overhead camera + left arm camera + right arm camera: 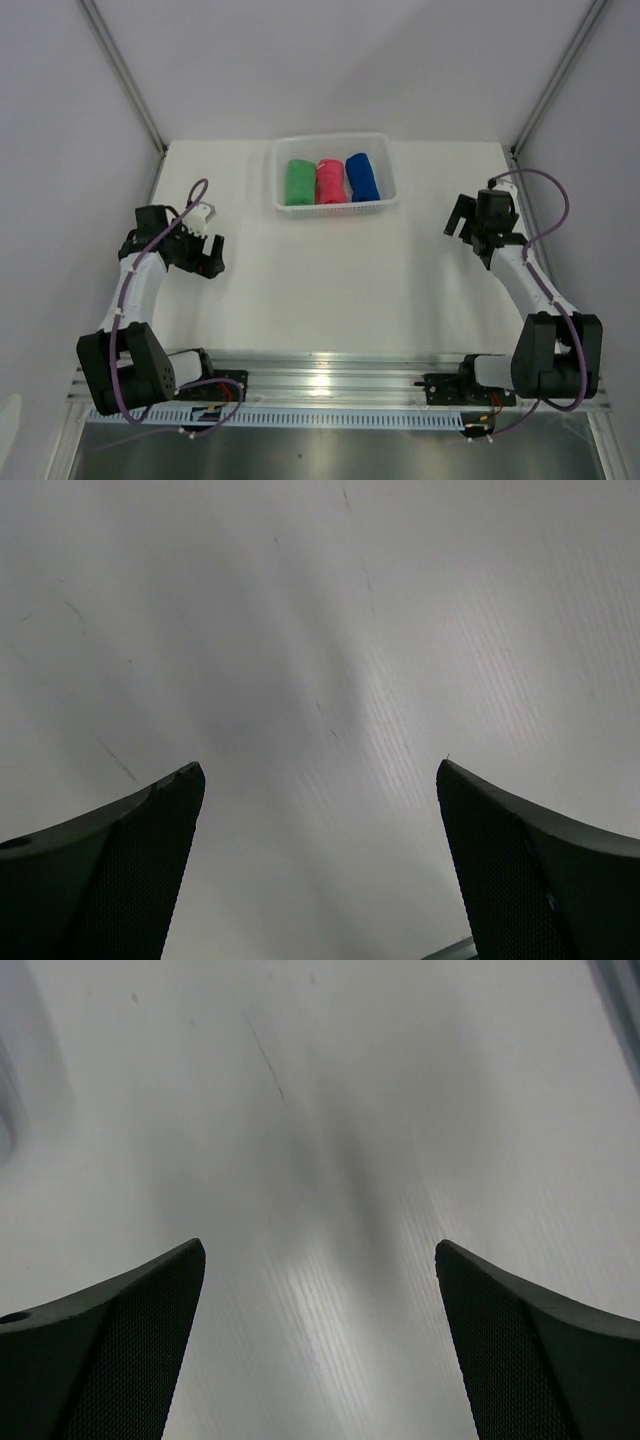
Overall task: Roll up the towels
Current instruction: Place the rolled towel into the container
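Aluminium, ribbed and silver, the mounting rail (330, 385) runs along the near edge of the flat white table (330, 290) and carries both black arm bases. From there each arm leans outward and then back in. The left gripper (210, 258) hangs over the left side of the table and the right gripper (460, 228) over the right side, each well apart from the basket.

Both wrist views show the same thing. The black textured fingers (140, 870) of the left gripper are spread wide with only bare tabletop between them. The right gripper (320, 1260) is splayed just as wide over bare surface, pinching nothing. Both arms are still moving, hands empty and off to the sides, so no link or purple cable (195, 192) hangs over the finished work.

Farther back, centred near the far edge, sits the white slotted plastic basket (279, 175). Inside it three rolls lie side by side and touching:

- the soft green microfibre towel (299, 182) on the left
- the pink-red microfibre towel (330, 181) in the middle
- the royal blue microfibre towel (362, 176) on the right

Each is wound into a short cylinder with its axis running near to far. Packed this snugly, they probably stop one another from unrolling. I judge the rolling done.

Nothing lies on the open table between the grippers and the basket. Only the basket's low wall would obstruct a reach towards the rolls.
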Available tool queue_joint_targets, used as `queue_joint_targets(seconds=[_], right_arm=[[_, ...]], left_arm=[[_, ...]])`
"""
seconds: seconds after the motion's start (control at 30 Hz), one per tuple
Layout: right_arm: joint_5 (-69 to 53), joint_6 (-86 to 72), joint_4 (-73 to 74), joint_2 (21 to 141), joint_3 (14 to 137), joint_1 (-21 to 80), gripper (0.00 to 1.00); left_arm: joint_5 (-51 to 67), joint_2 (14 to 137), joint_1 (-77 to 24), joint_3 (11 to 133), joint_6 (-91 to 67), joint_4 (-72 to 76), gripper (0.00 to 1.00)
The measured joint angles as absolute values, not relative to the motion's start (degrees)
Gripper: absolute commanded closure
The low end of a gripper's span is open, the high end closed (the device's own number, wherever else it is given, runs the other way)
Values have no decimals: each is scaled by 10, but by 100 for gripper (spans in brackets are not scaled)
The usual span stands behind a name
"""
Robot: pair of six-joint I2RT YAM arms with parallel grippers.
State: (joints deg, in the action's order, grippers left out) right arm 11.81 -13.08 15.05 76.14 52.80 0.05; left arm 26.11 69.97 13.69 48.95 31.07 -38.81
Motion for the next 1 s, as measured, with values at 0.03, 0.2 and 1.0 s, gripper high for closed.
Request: queue_joint_targets(seconds=[0.03, 0.2, 1.0], right_arm=[[120, -139, 148, 750, 503, 2, 1], [121, -160, 129, 710, 420, 4, 1], [3, -224, -44, 1105, 697, 45, 6]], left_arm=[[255, 695, 141, 483, 303, -377, 1], [238, 686, 153, 444, 280, -334, 1], [220, 686, 163, 406, 269, -297, 1]])
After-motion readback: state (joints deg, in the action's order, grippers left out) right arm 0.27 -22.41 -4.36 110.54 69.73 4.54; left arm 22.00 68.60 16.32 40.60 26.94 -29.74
